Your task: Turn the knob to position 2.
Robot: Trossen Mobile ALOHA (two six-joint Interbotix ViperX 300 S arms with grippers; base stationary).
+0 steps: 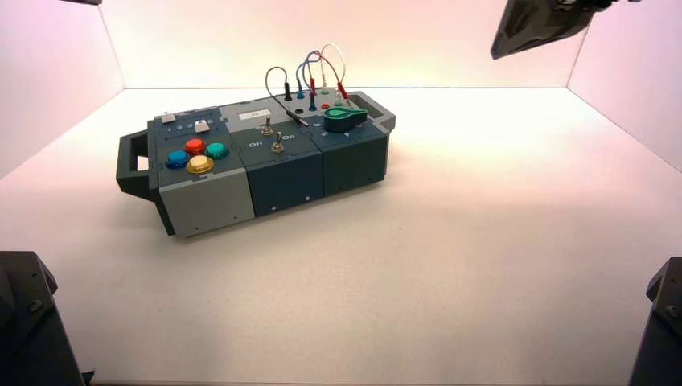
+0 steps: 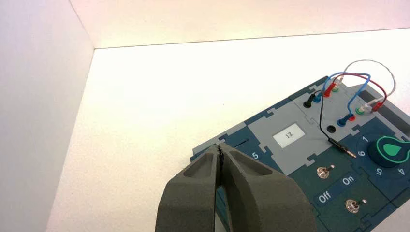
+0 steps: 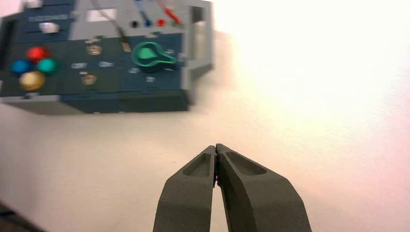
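Observation:
The teal-green teardrop knob [image 1: 344, 119] sits on the right end of the dark blue and grey box [image 1: 201, 201], its pointed lobe toward the box's right end. It also shows in the left wrist view [image 2: 390, 150] and the right wrist view [image 3: 152, 55]. My left gripper [image 2: 221, 147] is shut and empty, held high over the box's left end, far from the knob. My right gripper [image 3: 215, 147] is shut and empty, high above the white table to the right of the box; its arm [image 1: 547, 24] shows at the top right.
The box also bears four coloured push buttons [image 1: 197, 155], two metal toggle switches [image 1: 276, 145] marked Off and On, a small display [image 2: 289, 136] reading 13, and looped wires [image 1: 322, 68] plugged in behind the knob. White walls enclose the table.

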